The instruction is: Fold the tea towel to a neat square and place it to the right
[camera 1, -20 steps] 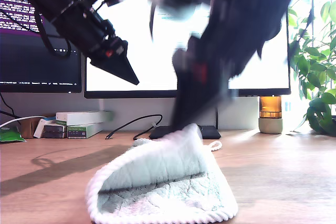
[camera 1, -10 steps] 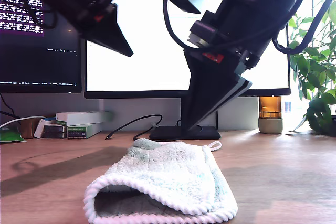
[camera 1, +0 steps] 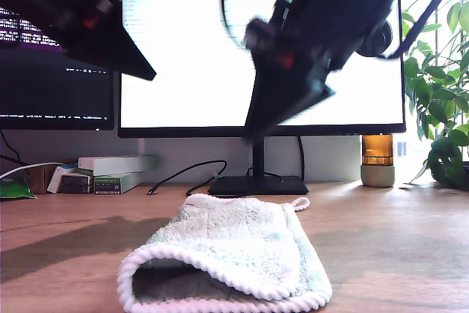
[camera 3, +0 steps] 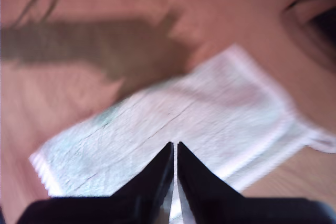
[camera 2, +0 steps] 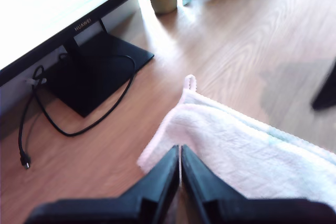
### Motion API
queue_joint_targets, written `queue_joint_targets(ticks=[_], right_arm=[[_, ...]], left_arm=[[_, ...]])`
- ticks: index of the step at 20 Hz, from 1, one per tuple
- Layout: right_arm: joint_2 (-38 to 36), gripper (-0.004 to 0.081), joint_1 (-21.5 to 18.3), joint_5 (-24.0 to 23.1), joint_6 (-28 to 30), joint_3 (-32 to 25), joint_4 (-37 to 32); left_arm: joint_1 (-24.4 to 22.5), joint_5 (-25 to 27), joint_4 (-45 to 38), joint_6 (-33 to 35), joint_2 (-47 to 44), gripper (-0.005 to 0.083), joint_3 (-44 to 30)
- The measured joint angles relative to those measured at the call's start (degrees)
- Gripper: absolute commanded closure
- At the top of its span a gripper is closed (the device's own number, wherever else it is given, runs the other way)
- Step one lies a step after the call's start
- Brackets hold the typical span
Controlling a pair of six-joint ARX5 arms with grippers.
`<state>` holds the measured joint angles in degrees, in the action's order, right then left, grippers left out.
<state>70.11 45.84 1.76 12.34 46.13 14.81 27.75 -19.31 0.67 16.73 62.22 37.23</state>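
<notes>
1 folded tea towel (camera 1: 234, 258) lies below 2 closed, empty grippers.

Folded tea towel (camera 1: 231, 258) lies on the wooden desk (camera 1: 396, 240), open fold toward camera, hanging loop (camera 1: 300, 203) at back, while two dark arms hang above it clear of the cloth, one (camera 1: 308, 49) blurred before the bright monitor (camera 1: 190, 56), another (camera 1: 80, 16) at exterior view's left.
</notes>
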Motion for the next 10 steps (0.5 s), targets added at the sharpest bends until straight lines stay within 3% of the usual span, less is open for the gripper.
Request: queue_joint_targets(ticks=[5, 10], right_arm=[[-9.05, 0.0782, 1.62, -4.22, -3.52, -11.08, -8.48], [-15.30, 0.0782, 6.88, -10.80, -7.45, -18.93, -9.20]], left_arm=[[1.14, -0.04, -8.63, -4.37, -7.82, 0.0795, -11.93], [8.07, 2.36, -12.52, -8.39, -11.89, 0.0795, -21.31]])
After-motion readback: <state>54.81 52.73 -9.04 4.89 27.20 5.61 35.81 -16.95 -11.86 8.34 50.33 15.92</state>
